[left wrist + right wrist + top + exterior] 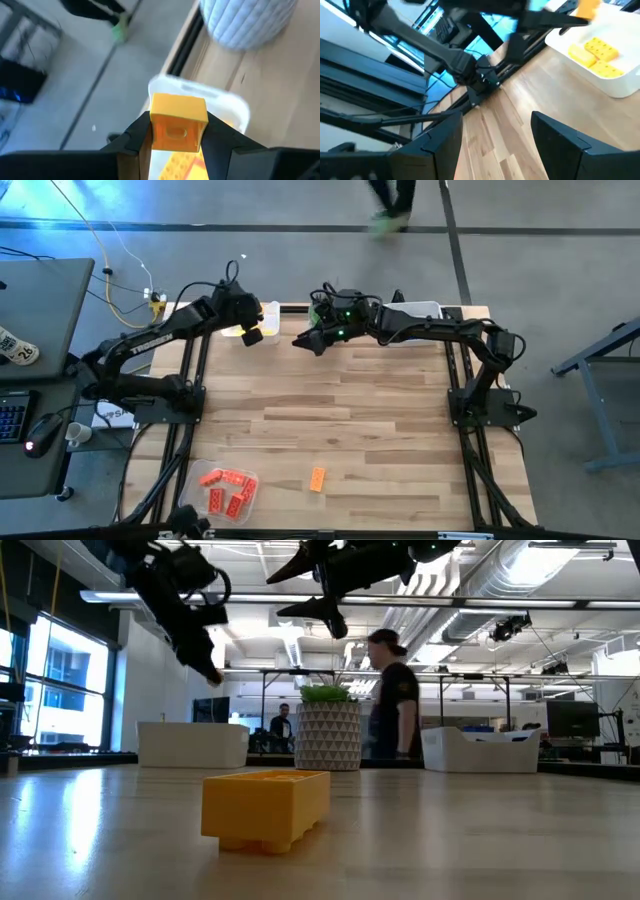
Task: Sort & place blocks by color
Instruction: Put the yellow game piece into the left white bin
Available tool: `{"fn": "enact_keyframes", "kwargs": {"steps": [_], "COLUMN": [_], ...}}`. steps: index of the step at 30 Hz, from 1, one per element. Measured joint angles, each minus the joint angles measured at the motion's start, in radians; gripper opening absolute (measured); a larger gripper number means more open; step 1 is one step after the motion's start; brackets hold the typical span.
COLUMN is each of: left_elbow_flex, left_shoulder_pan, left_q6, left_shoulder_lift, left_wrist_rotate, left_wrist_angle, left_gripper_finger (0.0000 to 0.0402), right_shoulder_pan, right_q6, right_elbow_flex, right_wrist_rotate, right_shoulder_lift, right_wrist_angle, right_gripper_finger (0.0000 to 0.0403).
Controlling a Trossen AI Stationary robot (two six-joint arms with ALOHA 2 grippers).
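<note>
Left gripper hangs over the white tray, fingers clenched on one yellow block. Right gripper hovers spread, empty. One orange block lies on the bench and five red blocks lie in a clear tray.

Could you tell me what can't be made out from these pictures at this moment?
- Tray under the left gripper: in the high view the arm covers most of the white tray; its contents show only partly in the wrist views.
- Right-hand white tray: the low view shows only its wall; the high view hides it under the right arm.
- Red-orange blocks: too small in the high view to count.
- Held yellow block: its underside is hidden by the fingers.
</note>
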Motion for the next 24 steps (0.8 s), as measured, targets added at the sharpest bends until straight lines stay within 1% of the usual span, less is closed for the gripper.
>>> {"fn": "enact_keyframes", "kwargs": {"steps": [3,6,10,14,18,21,24], "left_elbow_flex": [0.000,0.000,0.000,0.000,0.000,0.000,0.017], "left_shoulder_pan": [0.022,0.033,0.040,0.040,0.039,0.039,0.036], "left_q6": [0.000,-0.028,-0.066,-0.119,-0.139,-0.175,-0.217], "left_shoulder_lift": [0.064,0.116,0.161,0.175,0.175,0.175,0.173], "left_wrist_rotate": [-0.001,-0.005,-0.036,-0.050,-0.053,-0.093,-0.126], "left_wrist_angle": [-0.001,0.007,0.011,0.011,0.014,0.011,-0.041], "left_gripper_finger": [0.0115,0.0122,0.0132,0.0153,0.0188,0.0214,0.0228], "right_shoulder_pan": [0.016,0.036,0.065,0.094,0.115,0.127,0.138], "right_q6": [-0.009,-0.064,-0.131,-0.161,-0.174,-0.212,-0.249], "right_elbow_flex": [0.000,0.000,0.000,0.000,0.000,0.000,0.000], "right_wrist_rotate": [-0.006,-0.010,-0.009,-0.010,-0.010,-0.010,-0.010], "right_shoulder_lift": [0.000,0.000,0.000,0.000,0.000,0.000,0.000], "right_wrist_angle": [-0.007,-0.018,-0.054,-0.097,-0.112,-0.115,-0.115], "right_gripper_finger": [0.0220,0.0220,0.0220,0.0220,0.0220,0.0220,0.0220]}}
